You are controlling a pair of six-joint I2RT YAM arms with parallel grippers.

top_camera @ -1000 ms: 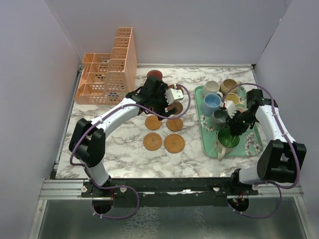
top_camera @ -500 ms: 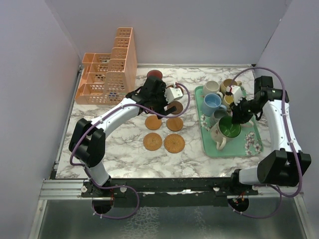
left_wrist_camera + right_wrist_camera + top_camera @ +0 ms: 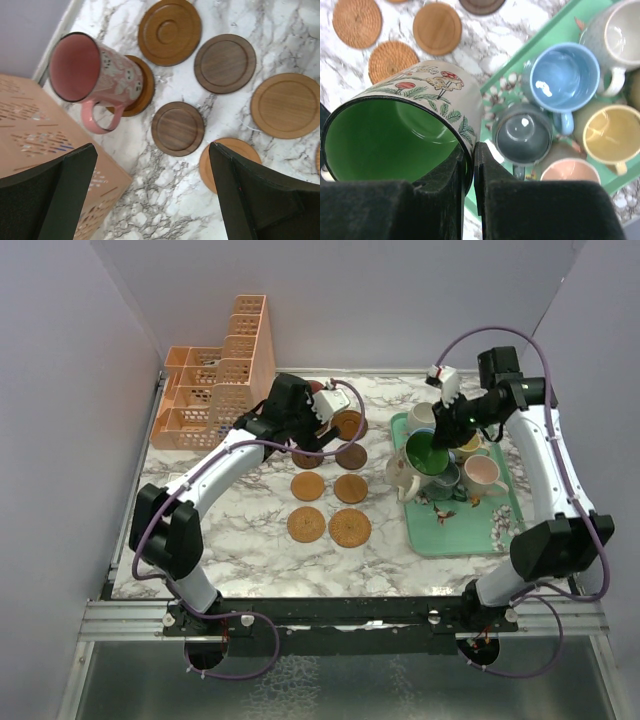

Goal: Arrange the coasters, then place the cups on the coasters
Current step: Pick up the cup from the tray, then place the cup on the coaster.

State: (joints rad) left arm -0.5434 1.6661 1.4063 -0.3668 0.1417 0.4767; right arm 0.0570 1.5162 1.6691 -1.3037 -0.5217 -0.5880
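My right gripper (image 3: 470, 162) is shut on the rim of the green-lined cup (image 3: 395, 132), one finger inside and one outside. It holds the cup (image 3: 428, 452) tilted in the air over the left edge of the mint-green tray (image 3: 470, 530). Blue (image 3: 565, 77), grey (image 3: 524, 134), yellow (image 3: 609, 132), pink (image 3: 570, 172) and cream (image 3: 615, 35) cups stand on that tray. My left gripper (image 3: 155, 200) hangs open and empty above the coasters (image 3: 178, 128). Beside it a pink mug (image 3: 95, 70) stands on a coaster (image 3: 140, 87). Several more coasters (image 3: 350, 529) lie in rows mid-table.
A peach lattice organiser (image 3: 215, 390) stands at the back left, close to my left gripper (image 3: 318, 435) and the pink mug. Two woven coasters (image 3: 356, 22) and wooden ones (image 3: 437, 28) lie left of the tray (image 3: 560, 20). Grey walls close in both sides.
My right gripper has closed on the green cup, lifted it off the tray and carried it back and to the left. The left arm has drawn back a little toward the organiser.
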